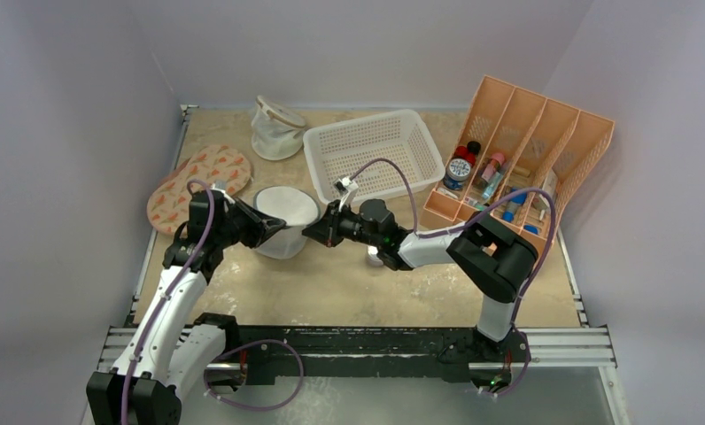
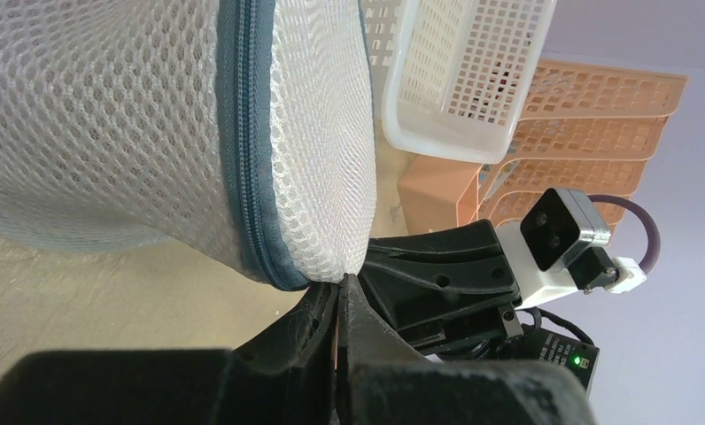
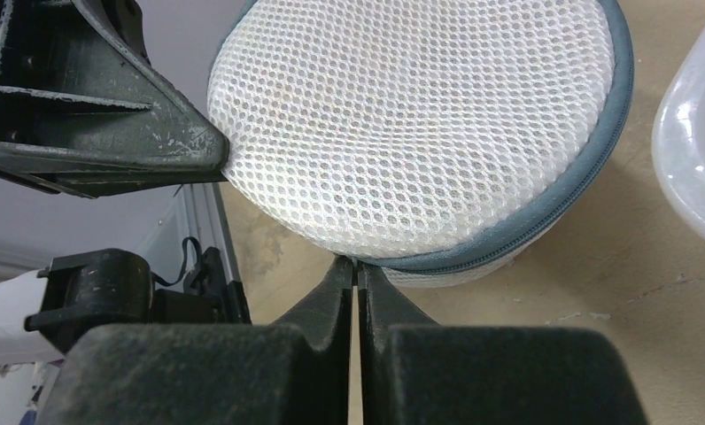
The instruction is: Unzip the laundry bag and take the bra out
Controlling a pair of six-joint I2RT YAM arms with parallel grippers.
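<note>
The laundry bag (image 1: 284,215), a round white mesh drum with a grey-blue zipper rim (image 2: 243,133), stands on the table between my two grippers. Its zipper looks closed. My left gripper (image 2: 342,282) is shut, pinching the mesh edge of the laundry bag (image 2: 110,106) beside the zipper. My right gripper (image 3: 356,263) comes in from the opposite side and is shut at the zipper rim of the laundry bag (image 3: 420,115). I cannot tell whether it holds the zipper pull. The left fingers (image 3: 110,133) show at the bag's left side. The bra is hidden.
A white slotted basket (image 1: 371,150) stands behind the bag, and an orange divider rack (image 1: 526,150) with bottles stands at the right. A white mesh pouch with a tan rim (image 1: 276,127) and an orange-patterned oval pad (image 1: 198,186) lie at the back left. A small round jar (image 1: 377,257) sits under the right arm.
</note>
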